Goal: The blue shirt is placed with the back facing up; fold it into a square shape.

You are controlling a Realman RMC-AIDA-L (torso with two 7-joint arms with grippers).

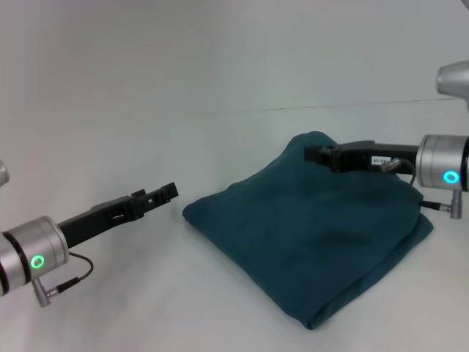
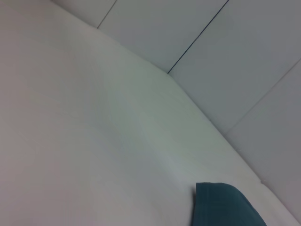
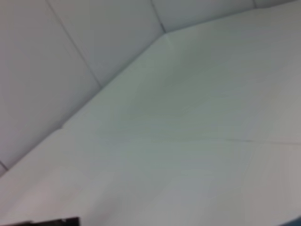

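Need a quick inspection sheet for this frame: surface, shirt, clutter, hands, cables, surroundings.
Surface: white table, plain.
Job's things: blue shirt lies folded into a rough square, plain side up, edges uneven, far corner bunched.
Clutter: nothing seen.
Hands: left hand hangs beside the shirt's left corner, apart from it; right hand sits over the shirt's far corner, contact cannot be told.
Cables: thin black cable loops at the left wrist; another cable runs by the right wrist.
Surroundings: white wall panels behind the table.
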